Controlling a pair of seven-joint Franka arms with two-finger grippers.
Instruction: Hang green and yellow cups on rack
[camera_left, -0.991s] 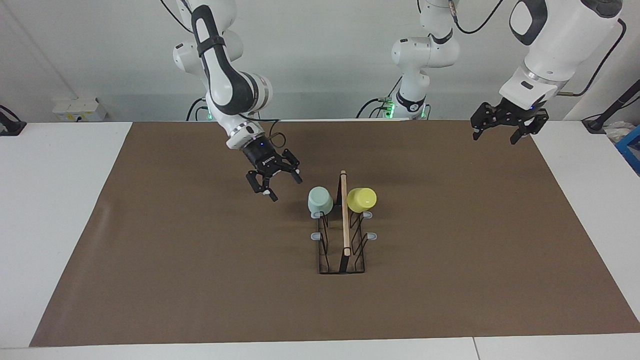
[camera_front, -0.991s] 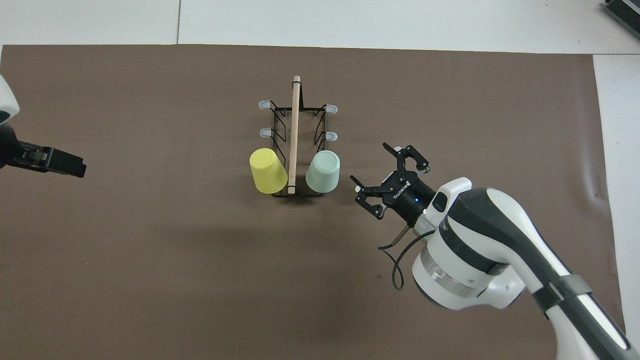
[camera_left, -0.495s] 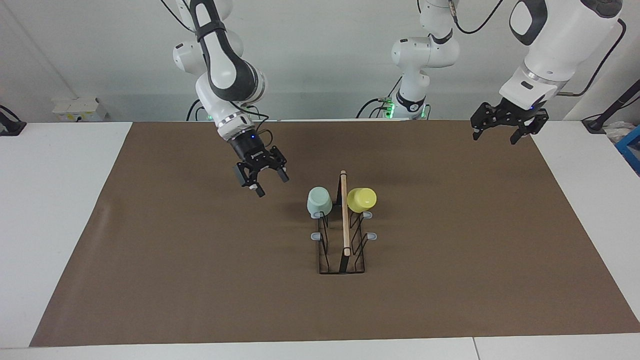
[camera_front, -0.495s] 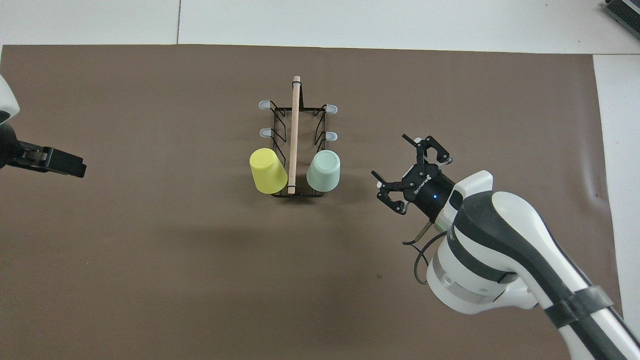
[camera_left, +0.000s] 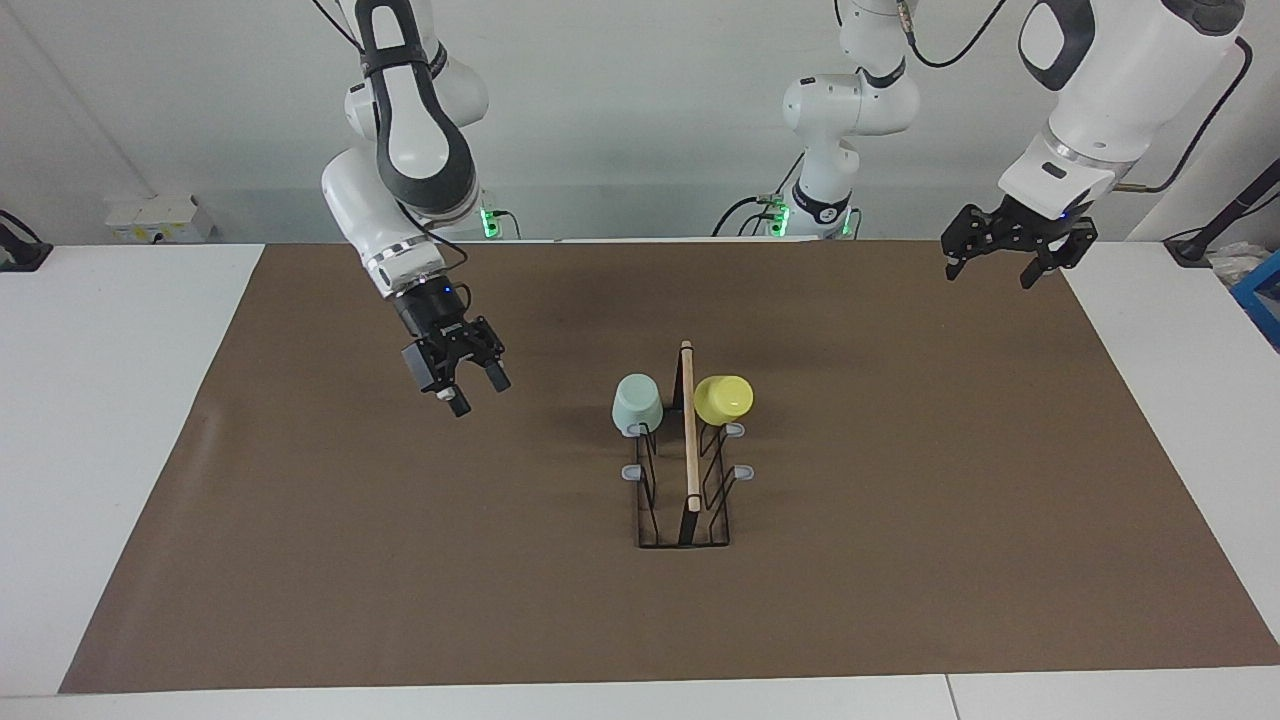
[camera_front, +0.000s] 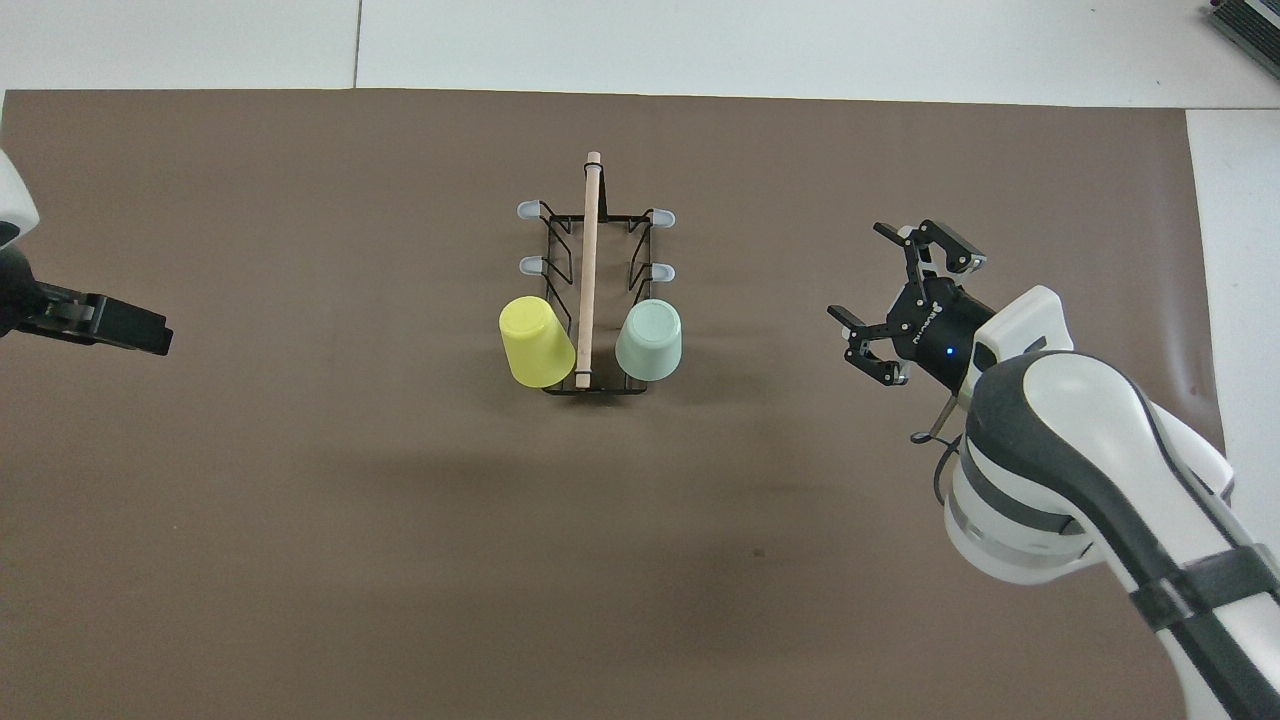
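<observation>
Order: this runs across the facing view from its left edge to its right edge.

Table (camera_left: 120, 420): white, with a brown mat (camera_left: 900, 560) covering most of its top.

Right arm: enters from the top of the facing view, toward its left, and bends down over the mat.

Right gripper (camera_left: 470, 385) (camera_front: 905, 310): hangs in the air above bare mat, at the right arm's end of the table and well apart from the rack. Its two fingers stand spread, with nothing between them.

Green cup (camera_left: 637, 403) (camera_front: 649, 340): pale mint, upturned and tilted on a side prong of the rack, on the side toward the right arm. It sits at the end of the rack nearest the robots.

Rack (camera_left: 685, 510) (camera_front: 560, 250): a black wire stand near the middle of the mat, its long axis running away from the robots. A light wooden rod (camera_left: 689, 430) (camera_front: 588, 260) lies along its top.

Prongs: four grey-tipped prongs are bare, two on each side, farther from the robots than the cups.

Yellow cup (camera_left: 723, 399) (camera_front: 535, 342): bright yellow, upturned and tilted on a prong on the side toward the left arm, level with the green cup. The rod runs between the two cups.

Left arm: waits, raised, at the left arm's end of the table.

Left gripper (camera_left: 1010, 258) (camera_front: 105, 325): hangs high above the edge of the mat at the left arm's end. Its fingers are spread and hold nothing.
</observation>
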